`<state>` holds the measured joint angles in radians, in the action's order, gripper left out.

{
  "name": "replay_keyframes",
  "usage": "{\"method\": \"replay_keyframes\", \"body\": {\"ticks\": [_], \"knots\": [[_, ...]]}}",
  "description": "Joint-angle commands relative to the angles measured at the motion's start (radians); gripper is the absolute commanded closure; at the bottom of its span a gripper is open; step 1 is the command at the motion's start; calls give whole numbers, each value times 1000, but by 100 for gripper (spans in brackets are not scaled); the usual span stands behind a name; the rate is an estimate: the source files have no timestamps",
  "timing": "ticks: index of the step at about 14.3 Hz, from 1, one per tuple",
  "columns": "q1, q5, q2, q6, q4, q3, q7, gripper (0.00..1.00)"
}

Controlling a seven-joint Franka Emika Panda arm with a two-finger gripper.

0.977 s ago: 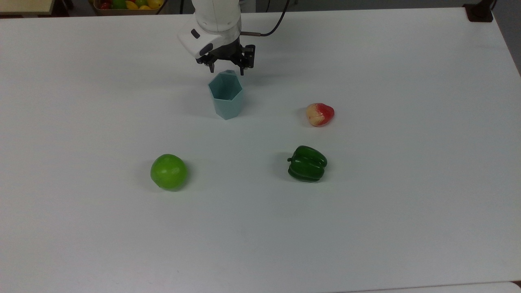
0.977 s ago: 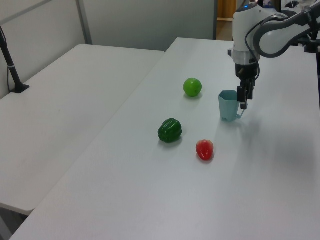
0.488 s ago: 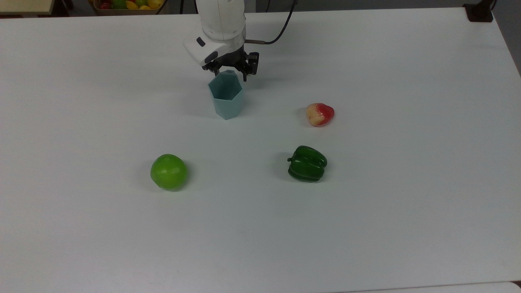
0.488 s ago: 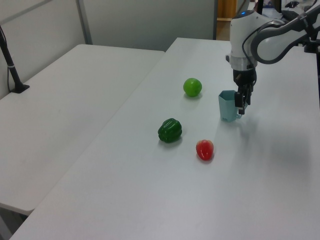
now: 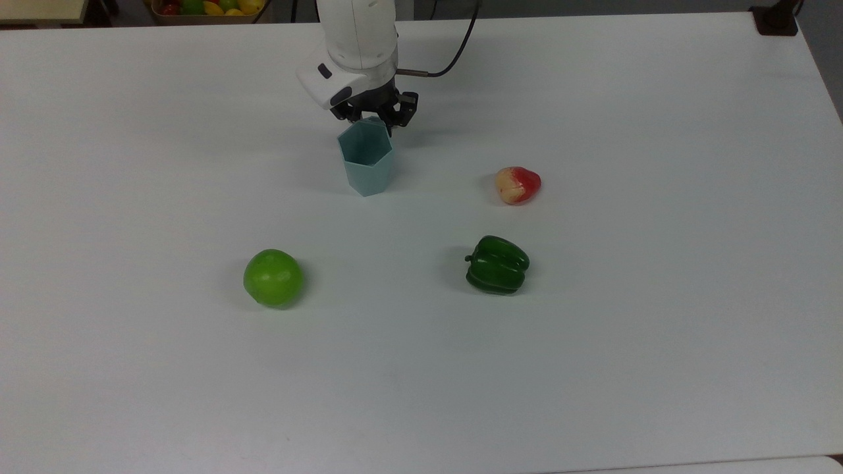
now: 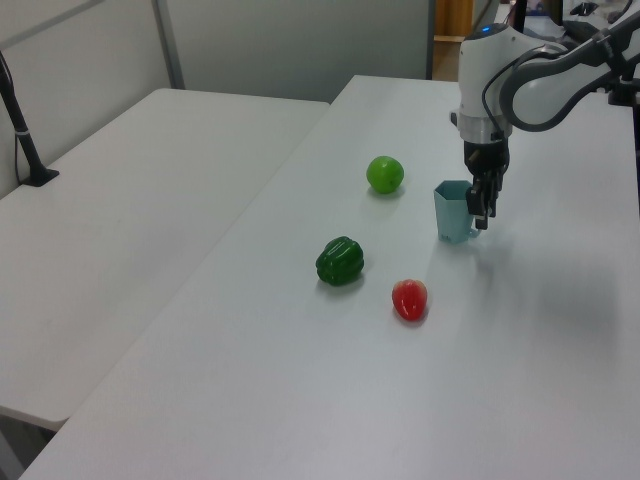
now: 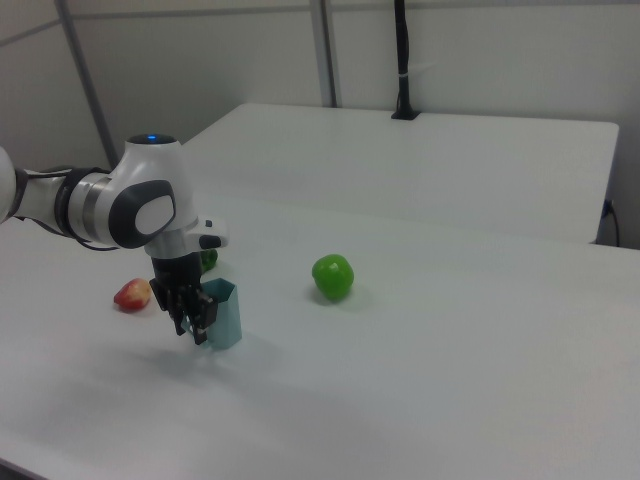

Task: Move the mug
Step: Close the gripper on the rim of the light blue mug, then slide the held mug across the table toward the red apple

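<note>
Table (image 5: 593,368), white and broad, carries everything. Arm (image 5: 359,33), white, reaches down from the top view's far edge, and its gripper (image 5: 374,117) sits at the far rim of the mug (image 5: 367,158), right where the small handle nub is. Its fingers look drawn in close about that nub, but whether they actually pinch it I cannot tell.

Mug, pale teal and six-sided, stands upright on the table with its base down — in the top view it is left of centre and towards the far side. Nothing suggests it has left the surface, so the task looks barely begun: the approach seems done, while the grasp, the lift and the move itself are still to come.

Pepper (image 5: 497,264), dark green, lies nearer and to the top view's right. Apple (image 5: 273,277), bright green, lies nearer and to the top view's left. Red fruit (image 5: 517,185) — smallest of the lot — sits to the mug's right, well apart.
</note>
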<state>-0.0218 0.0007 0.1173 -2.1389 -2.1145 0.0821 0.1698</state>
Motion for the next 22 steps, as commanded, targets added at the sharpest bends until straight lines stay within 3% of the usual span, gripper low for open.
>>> {"method": "replay_keyframes", "body": {"ticks": [1, 4, 7, 16, 22], "knots": [[-9, -14, -8, -27, -13, 1, 28, 69], [-9, -14, -10, -27, -13, 1, 27, 79], [-9, -14, -11, -26, -12, 1, 27, 82], [-9, -14, -111, -18, -4, 1, 5, 84], [-87, -13, -162, 26, -4, 8, -1, 84]]}}
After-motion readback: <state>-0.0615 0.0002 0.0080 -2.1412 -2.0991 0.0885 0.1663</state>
